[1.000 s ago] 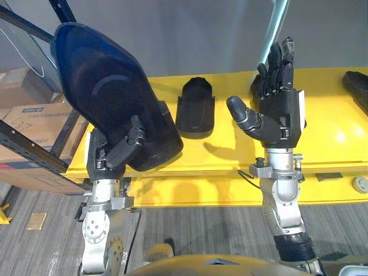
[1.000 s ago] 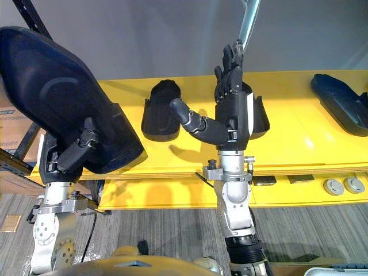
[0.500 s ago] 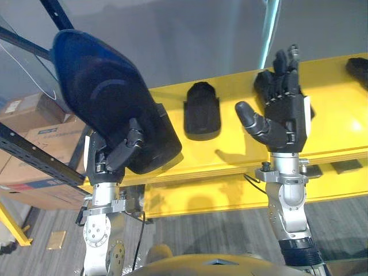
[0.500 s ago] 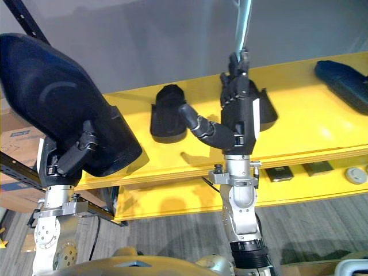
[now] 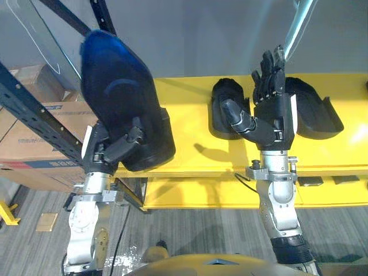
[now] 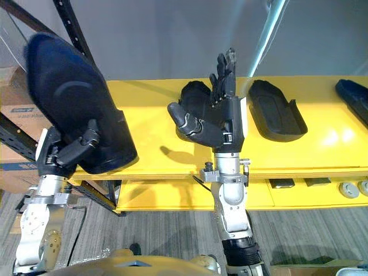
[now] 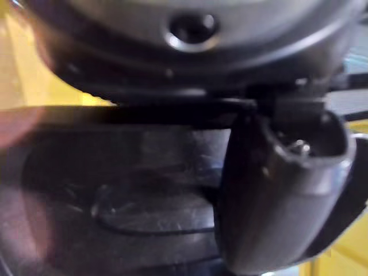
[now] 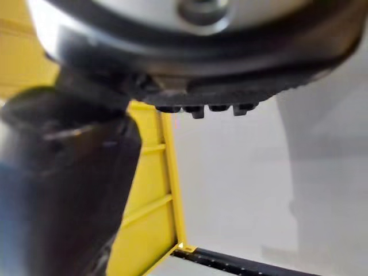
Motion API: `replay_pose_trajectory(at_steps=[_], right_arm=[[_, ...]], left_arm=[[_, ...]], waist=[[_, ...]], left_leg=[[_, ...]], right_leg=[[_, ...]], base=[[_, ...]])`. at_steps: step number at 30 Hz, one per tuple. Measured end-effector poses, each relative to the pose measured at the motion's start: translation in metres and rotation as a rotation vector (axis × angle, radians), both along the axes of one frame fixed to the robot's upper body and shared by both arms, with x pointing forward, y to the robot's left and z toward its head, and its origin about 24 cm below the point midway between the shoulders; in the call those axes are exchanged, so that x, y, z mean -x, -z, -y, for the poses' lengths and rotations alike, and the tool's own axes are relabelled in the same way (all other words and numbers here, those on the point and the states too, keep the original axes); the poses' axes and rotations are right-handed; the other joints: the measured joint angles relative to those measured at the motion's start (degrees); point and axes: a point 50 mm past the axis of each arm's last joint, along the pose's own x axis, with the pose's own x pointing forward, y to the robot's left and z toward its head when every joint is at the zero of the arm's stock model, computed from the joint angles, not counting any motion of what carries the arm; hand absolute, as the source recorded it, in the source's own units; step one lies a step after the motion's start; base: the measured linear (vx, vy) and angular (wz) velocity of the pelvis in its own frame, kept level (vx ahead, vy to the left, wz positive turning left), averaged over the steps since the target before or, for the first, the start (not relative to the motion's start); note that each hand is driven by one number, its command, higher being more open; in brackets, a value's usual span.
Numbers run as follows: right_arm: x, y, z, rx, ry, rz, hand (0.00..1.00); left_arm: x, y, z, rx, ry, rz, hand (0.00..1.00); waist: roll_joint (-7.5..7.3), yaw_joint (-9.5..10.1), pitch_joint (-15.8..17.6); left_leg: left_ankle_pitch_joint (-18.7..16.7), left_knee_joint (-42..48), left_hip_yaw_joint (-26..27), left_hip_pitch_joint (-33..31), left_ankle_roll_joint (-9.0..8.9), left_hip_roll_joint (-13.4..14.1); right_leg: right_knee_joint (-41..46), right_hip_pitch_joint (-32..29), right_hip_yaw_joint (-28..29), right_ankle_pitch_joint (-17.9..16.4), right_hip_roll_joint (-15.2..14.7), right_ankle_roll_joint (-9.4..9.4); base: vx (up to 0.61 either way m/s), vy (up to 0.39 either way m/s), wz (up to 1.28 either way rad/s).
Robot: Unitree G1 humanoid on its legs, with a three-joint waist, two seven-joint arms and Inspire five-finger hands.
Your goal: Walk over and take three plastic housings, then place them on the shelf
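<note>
Housing [image 5: 118,109]: big dark shell, held up at 10 o'clock in the eye views, tilted, lower end in front of the yellow bench [image 5: 187,138]. Left hand [image 5: 112,152] is clenched on its lower end, thumb [image 7: 276,190] pressed on the shell face. Right hand [image 5: 275,121] at 3 o'clock is released, fingers straight up, thumb out, holding nothing. Second housing [image 6: 192,98] lies on the bench just behind the right hand, partly hidden by it. Third housing [image 6: 276,112] lies on the bench at 3 o'clock of the second, apart from it. Fourth housing [image 6: 352,92] is at the bench's far right edge. Black rack [image 5: 34,112] and boxes [image 5: 31,141] are at 9 o'clock.
</note>
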Motion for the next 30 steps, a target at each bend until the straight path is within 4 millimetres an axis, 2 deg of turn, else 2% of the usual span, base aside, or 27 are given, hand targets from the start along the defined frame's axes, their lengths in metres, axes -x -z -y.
replay_pose_trajectory(at_steps=[3, 6, 10, 12, 14, 21, 23, 26, 30], right_arm=[[-0.002, 0.003, 0.002, 0.029, -0.001, -0.031, 1.0], [-0.002, 0.003, 0.007, 0.046, 0.004, -0.044, 1.0], [0.001, 0.013, 0.01, 0.032, -0.012, -0.109, 1.0], [0.002, 0.02, 0.008, 0.054, -0.036, -0.154, 1.0], [0.005, 0.025, 0.009, 0.063, -0.043, -0.183, 1.0], [0.007, 0.031, 0.009, 0.147, -0.105, -0.232, 1.0], [0.008, 0.032, 0.006, 0.162, -0.124, -0.242, 1.0], [0.008, 0.034, 0.0, 0.174, -0.161, -0.257, 1.0], [0.011, 0.031, -0.007, 0.179, -0.197, -0.255, 1.0]], left_arm=[[-0.001, 0.002, 0.001, -0.016, -0.009, -0.021, 0.0], [-0.011, 0.002, 0.003, -0.028, -0.017, -0.055, 0.0], [-0.036, 0.009, -0.003, -0.026, -0.067, -0.121, 0.0], [-0.042, 0.018, -0.017, -0.006, -0.144, -0.176, 0.0], [-0.047, 0.017, -0.026, 0.016, -0.193, -0.183, 0.0], [-0.079, 0.013, -0.067, -0.006, -0.274, -0.28, 0.0], [-0.086, 0.014, -0.076, -0.002, -0.289, -0.316, 0.0], [-0.095, 0.014, -0.091, -0.002, -0.281, -0.371, 0.0], [-0.104, 0.015, -0.1, 0.001, -0.261, -0.436, 0.0]], waist=[[0.6, -0.21, -0.3], [0.61, -1.61, -0.3], [0.68, -1.96, -0.2], [0.91, -2.98, -0.1], [1.11, -3.13, 0.0], [4.4, -3.66, 0.8], [4.92, -4.06, 0.8], [5.2, -4.77, 0.8], [5.64, -4.75, 1.1]], left_leg=[[1.2, -2.4, 1.6, 1.3, -0.78, 1.1], [1.6, -2.9, 2.2, 1.2, -0.97, 1.6], [2.0, -3.5, 3.1, 1.3, -0.88, 1.5], [2.0, -3.5, 3.6, 1.3, -0.87, 1.5], [2.0, -3.5, 4.1, 1.6, -0.87, 1.5], [2.2, -3.5, 5.3, 2.0, -0.71, 1.5], [2.2, -3.5, 5.3, 2.0, -0.66, 1.5], [2.2, -3.5, 5.5, 2.2, -0.6, 1.5], [2.2, -3.5, 6.4, 2.8, -0.57, 1.4]], right_leg=[[-0.7, -0.7, 1.6, 0.4, 1.5, -0.31], [-0.7, -1.7, 2.4, 0.6, 2.0, -0.42], [-0.7, -2.4, 2.9, 0.8, 2.1, -0.42], [-0.7, -2.9, 3.9, 0.9, 2.1, -0.35], [-0.7, -3.0, 4.4, 0.9, 2.1, -0.36], [-0.6, -3.7, 5.9, 1.2, 2.2, -0.48], [-0.5, -3.7, 5.9, 1.2, 2.2, -0.48], [-0.4, -3.8, 6.2, 1.2, 2.2, -0.48], [-0.3, -3.9, 7.3, 1.2, 2.2, -0.47]], base=[[-0.02, -0.066, -0.33], [-0.02, -0.031, -0.12], [-0.01, 0.007, -0.08], [-0.01, 0.01, -0.13], [0.0, 0.01, -0.14], [-0.03, 0.007, -0.1], [0.0, 0.0, 0.0], [0.0, 0.005, -0.03], [0.0, 0.012, -0.12]])
